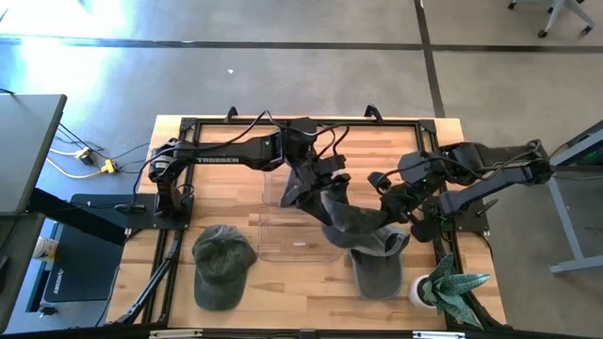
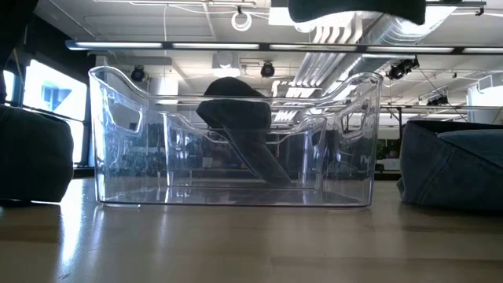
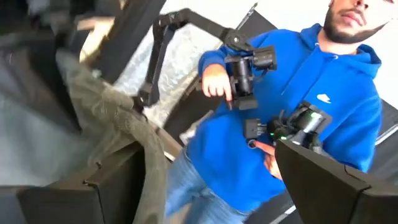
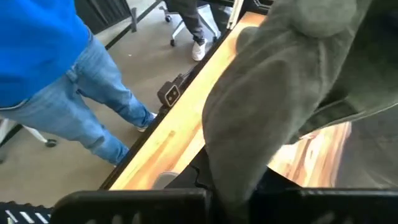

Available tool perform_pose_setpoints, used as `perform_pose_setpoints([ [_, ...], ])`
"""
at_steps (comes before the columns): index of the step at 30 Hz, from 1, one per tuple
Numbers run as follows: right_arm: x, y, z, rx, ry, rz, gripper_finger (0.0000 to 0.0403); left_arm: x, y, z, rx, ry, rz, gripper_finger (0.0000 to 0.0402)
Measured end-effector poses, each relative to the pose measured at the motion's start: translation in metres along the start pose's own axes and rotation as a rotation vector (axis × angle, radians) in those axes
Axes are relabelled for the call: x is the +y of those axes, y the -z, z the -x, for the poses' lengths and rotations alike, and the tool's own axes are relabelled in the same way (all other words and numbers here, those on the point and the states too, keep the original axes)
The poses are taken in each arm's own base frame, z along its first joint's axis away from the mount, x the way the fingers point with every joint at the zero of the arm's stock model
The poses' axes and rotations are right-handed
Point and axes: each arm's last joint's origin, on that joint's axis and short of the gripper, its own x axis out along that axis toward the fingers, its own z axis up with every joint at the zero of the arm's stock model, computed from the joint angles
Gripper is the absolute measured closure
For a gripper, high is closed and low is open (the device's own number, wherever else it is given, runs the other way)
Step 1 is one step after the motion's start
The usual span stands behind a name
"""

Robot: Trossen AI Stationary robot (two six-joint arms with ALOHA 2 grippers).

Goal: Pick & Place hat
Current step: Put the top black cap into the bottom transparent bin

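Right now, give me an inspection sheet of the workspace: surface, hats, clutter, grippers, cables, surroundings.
Surface: wooden table, black frame round its edges.
Job's things: clear bin mid-table; raised hat held over the bin's right end between both arms; green cap lying left of the bin; grey hat lying right of it.
Clutter: potted plant at the table's front right corner.
Grippers: right gripper shut on the raised hat; left gripper open, at the hat's other edge.
Cables: yellow-plugged leads on the floor, left of the table.
Surroundings: person in blue hoodie beside the table; concrete floor.
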Motion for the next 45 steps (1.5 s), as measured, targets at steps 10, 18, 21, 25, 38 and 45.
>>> perform_pose_setpoints([
  [10,0.002,0.000,-0.002,0.014,0.074,0.006,0.0394,0.001,-0.002,0.001,-0.038,-0.106,-0.053,0.0149],
  [18,0.000,0.000,-0.001,0.017,0.129,0.012,0.0397,0.023,0.011,-0.004,-0.012,-0.179,0.021,0.0180],
  [21,0.000,-0.001,-0.001,0.010,0.130,0.014,0.0392,0.020,0.009,-0.005,-0.023,-0.191,0.017,0.0186],
  [25,-0.001,-0.001,-0.001,0.005,0.135,0.016,0.0396,0.028,0.013,-0.008,-0.029,-0.224,0.030,0.0198],
  [38,0.000,-0.002,-0.001,-0.011,0.123,-0.089,0.0387,0.026,0.012,-0.007,-0.021,-0.199,0.012,0.0368],
  [45,-0.003,-0.008,0.014,-0.060,0.062,-0.284,0.0317,0.026,0.012,-0.008,-0.018,-0.188,0.035,0.0384],
])
